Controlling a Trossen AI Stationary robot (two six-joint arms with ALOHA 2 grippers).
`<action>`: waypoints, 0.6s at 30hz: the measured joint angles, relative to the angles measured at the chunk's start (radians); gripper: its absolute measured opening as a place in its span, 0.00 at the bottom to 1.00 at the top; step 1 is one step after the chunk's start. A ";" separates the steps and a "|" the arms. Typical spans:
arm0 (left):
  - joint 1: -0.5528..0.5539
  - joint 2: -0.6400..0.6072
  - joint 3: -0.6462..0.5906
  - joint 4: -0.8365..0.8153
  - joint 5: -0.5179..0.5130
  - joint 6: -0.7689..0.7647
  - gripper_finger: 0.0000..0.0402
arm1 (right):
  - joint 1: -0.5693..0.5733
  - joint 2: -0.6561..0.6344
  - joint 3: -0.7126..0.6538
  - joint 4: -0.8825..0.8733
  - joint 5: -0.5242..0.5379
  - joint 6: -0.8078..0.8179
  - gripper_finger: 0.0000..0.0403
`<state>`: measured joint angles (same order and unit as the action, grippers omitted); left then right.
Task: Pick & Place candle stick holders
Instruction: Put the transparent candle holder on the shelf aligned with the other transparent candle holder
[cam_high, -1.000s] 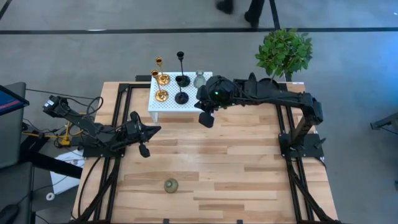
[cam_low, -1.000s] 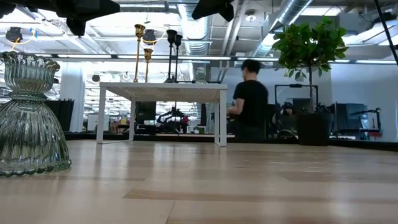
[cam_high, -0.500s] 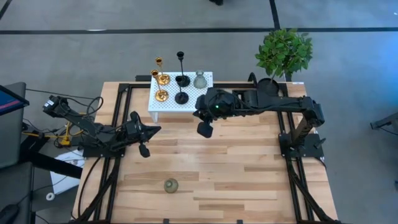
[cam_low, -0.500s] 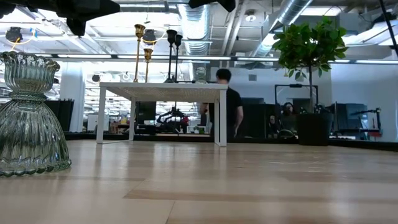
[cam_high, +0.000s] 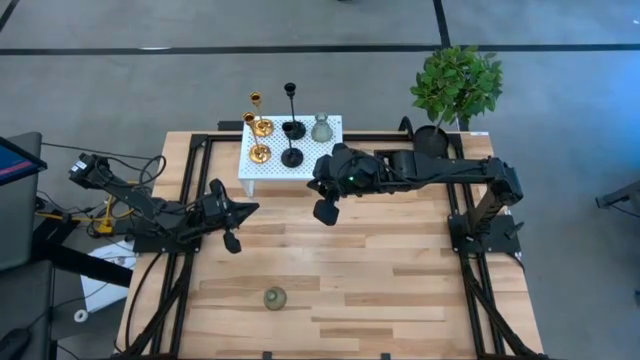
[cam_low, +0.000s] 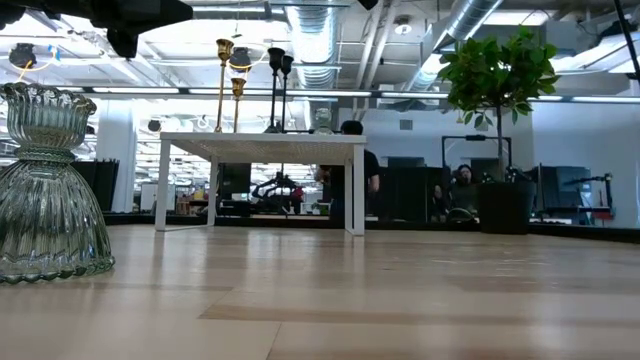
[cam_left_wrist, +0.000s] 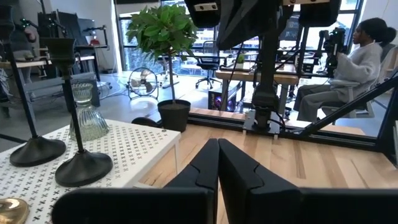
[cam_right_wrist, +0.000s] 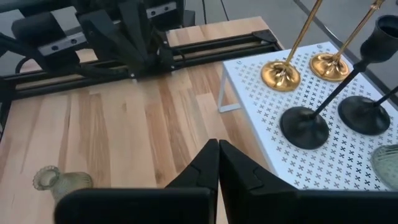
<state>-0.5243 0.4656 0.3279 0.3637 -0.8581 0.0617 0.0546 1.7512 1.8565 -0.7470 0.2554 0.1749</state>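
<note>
right gripper: fingers pressed together, holding nothing; hangs over bare wood just off the front edge of the white stand.
change: over the last second it has drawn back from the stand's front corner and slid out over the table; its height has barely changed.
meaning: judged a retreat after a placement, or the start of a run toward the last piece.
behind the gripper: five holders on the stand — two gold, two black, one grey-green; none has moved.
ahead of the gripper: sixth holder, grey-green, alone on the table, well apart, near the front edge; upright in the low view.
left gripper: fingers closed and empty, parked at the table's left side, unmoved.
beyond: plant past the stand's far corner; a person seated in the room behind.
progress: five of six look placed.
</note>
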 joint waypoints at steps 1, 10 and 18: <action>0.000 0.000 0.000 0.000 0.000 -0.010 0.02 | 0.002 0.000 0.000 0.000 0.000 0.000 0.00; 0.000 0.000 0.000 0.000 0.069 -0.125 0.01 | 0.005 0.000 0.000 0.000 0.000 0.002 0.00; 0.000 0.000 0.000 0.000 0.167 -0.127 0.01 | 0.005 0.000 0.000 0.000 0.005 0.022 0.00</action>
<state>-0.5243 0.4656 0.3279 0.3637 -0.6912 -0.0654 0.0597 1.7512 1.8567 -0.7475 0.2606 0.1965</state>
